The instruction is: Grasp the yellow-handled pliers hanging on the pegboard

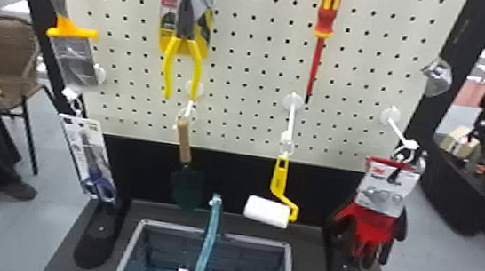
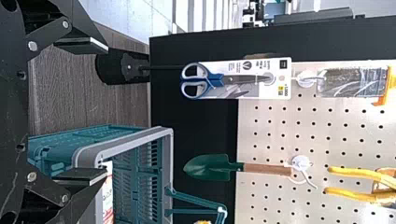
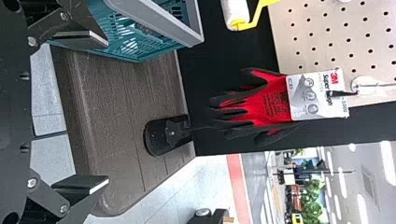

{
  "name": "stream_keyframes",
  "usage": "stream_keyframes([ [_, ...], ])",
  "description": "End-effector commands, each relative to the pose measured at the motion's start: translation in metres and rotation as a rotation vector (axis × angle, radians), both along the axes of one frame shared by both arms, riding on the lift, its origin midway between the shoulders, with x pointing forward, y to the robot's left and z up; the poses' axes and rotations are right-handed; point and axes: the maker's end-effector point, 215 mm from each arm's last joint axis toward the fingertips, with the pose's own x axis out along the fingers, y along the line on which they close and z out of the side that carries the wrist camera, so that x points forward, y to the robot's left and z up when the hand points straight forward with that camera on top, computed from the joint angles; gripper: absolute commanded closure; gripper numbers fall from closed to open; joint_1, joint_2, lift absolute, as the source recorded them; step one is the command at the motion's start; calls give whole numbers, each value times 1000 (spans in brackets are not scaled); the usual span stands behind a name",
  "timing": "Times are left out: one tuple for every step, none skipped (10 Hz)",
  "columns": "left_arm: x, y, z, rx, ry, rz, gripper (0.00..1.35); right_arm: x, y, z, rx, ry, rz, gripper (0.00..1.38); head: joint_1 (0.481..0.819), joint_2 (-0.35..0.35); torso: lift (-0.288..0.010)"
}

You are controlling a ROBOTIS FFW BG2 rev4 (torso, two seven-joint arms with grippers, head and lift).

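left wrist view, yellow-handled pliers (image 2: pixel 355 173) on pegboard (image 2: pixel 327 130), well beyond wide left jaws, right jaws wide

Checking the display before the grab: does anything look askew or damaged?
Nothing stands out. The yellow-handled pliers hang straight on the pegboard. The scissors pack looks slanted in the head view, yet hangs straight in the left wrist view.

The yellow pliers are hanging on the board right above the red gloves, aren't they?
Not quite. The yellow pliers hang on the board above the little green shovel, not the red gloves; those hang at the board's lower right. The head view shows it.
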Motion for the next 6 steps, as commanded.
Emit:
stream_keyframes([
  [-1, -2, -2, -5, 4, 1, 346, 0, 0, 0, 2, 1, -1, 259, 549, 0, -100],
  [-1, -3, -3, -6, 7, 0, 346, -1, 0, -1, 2, 2, -3, 259, 549, 0, -100],
  [0, -3, -2, -6, 5, 0, 344, -1, 0, -2, 2, 4, -2, 259, 549, 0, -100],
  [-1, -3, -3, -6, 7, 0, 346, -1, 0, -2, 2, 4, -2, 259, 549, 0, -100],
  [-1, -3, -3, -6, 7, 0, 346, -1, 0, -2, 2, 4, -2, 259, 549, 0, -100],
  [1, -3, 0, -7, 0, 0, 344, -1, 0, -3, 2, 6, -2, 259, 549, 0, -100],
])
